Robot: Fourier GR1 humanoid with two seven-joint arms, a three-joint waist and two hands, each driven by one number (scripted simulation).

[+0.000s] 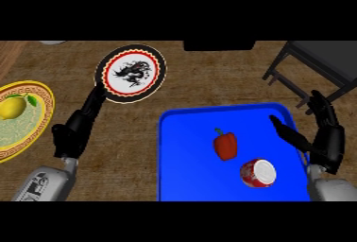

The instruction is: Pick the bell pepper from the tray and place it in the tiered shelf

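A red bell pepper (225, 146) with a green stem lies near the middle of the blue tray (188, 160). The dark grey tiered shelf (322, 61) stands at the back right of the counter. My right hand (322, 137) hovers over the tray's right edge, fingers straight and thumb spread toward the pepper, holding nothing. My left hand (75, 127) is at the left, fingers straight and pointing up toward a plate, also holding nothing.
A red and white can (258, 173) lies on its side on the tray, just right of and below the pepper. A black-rimmed plate with a dragon design (131, 72) sits at the back. A yellow plate (28, 123) holding a lemon (12, 108) sits at the far left.
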